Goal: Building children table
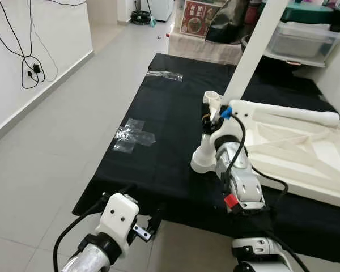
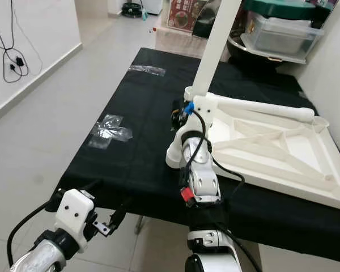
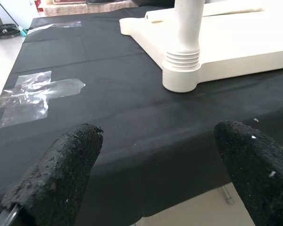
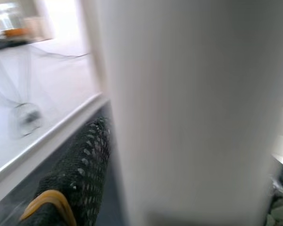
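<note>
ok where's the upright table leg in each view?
Left eye: leg rises from the tabletop corner, centre to top right.
Right eye: leg runs from centre to the top, just right of middle.
Left wrist: leg top centre, threaded base seated in the tabletop corner.
Right wrist: leg blurred, close up, across centre and right.
Shared landmark: clear tape on the black cloth, in both eye views and left wrist.

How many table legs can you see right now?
2: one upright leg at the tabletop's near corner, by the right gripper; one loose leg lying across it. Others may be hidden.
</note>
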